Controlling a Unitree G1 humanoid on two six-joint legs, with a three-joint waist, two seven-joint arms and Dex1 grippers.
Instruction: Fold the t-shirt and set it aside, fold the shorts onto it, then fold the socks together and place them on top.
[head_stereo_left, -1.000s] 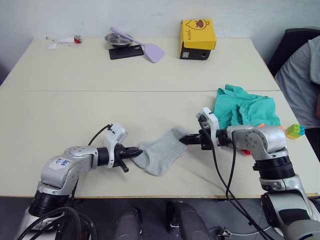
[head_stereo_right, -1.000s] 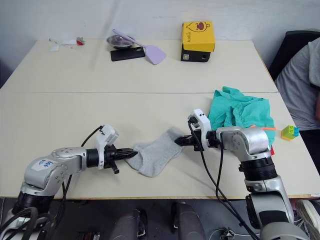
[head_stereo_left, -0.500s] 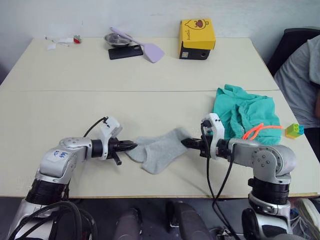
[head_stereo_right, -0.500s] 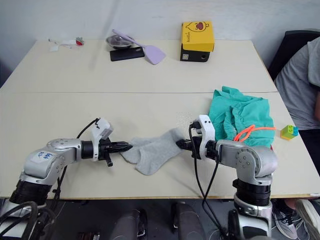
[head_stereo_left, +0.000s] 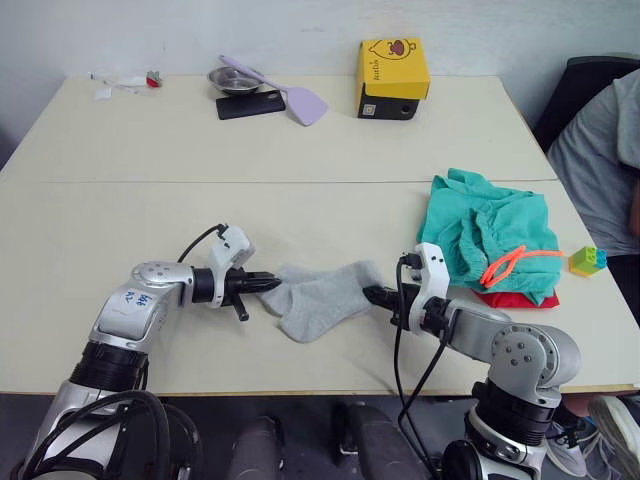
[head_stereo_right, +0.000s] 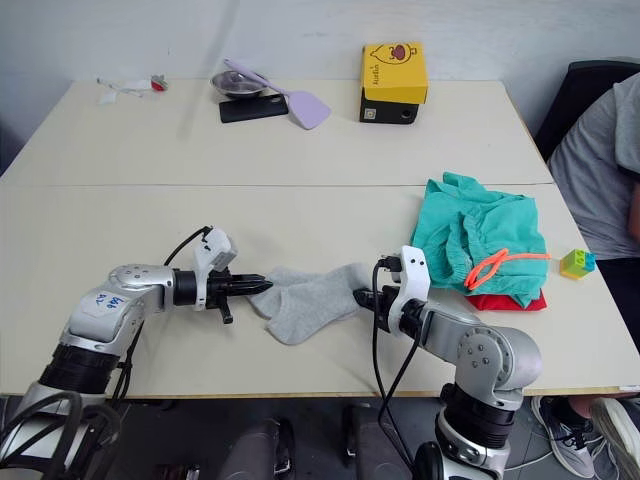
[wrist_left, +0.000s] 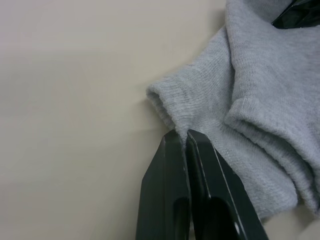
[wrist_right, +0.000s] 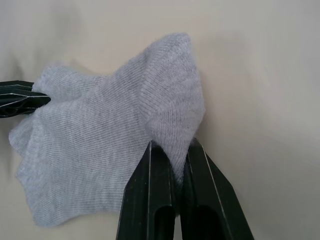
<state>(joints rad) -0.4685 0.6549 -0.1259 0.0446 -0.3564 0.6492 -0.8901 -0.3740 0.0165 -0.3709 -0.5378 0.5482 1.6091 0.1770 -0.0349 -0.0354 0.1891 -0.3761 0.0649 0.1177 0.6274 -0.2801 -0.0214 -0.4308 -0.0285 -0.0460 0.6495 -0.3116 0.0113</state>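
We note the socks (head_stereo_left: 320, 298) lying flat on the near half of the table (head_stereo_left: 200, 160), between the two grippers, long axis running roughly 9 to 3 o'clock with a slight rise toward 2 o'clock at the right end. They are light grey ribbed knit, limp, two layers overlapping, with a lobe sagging toward 6 o'clock near the middle. The left gripper (head_stereo_left: 268, 284) comes in from 9 o'clock, forearm low and nearly level over the table, wrist straight, fingers (wrist_left: 172, 180) pressed together on the cuff edge at the socks' left end. The right gripper (head_stereo_left: 372, 294) reaches in from 3 o'clock, elbow bent out toward the table's near edge, forearm low; in the right wrist view its fingers (wrist_right: 152, 195) are nearly together, pinching a fold of the socks' right end. At about 2 o'clock from the socks sit the shorts (head_stereo_left: 487, 232), teal-green, crumpled into a loose stack with the orange drawstring (head_stereo_left: 512, 262) looped on top; they lie on the t-shirt (head_stereo_left: 515, 297), of which a red edge shows along the near side. At the far edge, around 12 o'clock, we see a yellow box (head_stereo_left: 393, 76).
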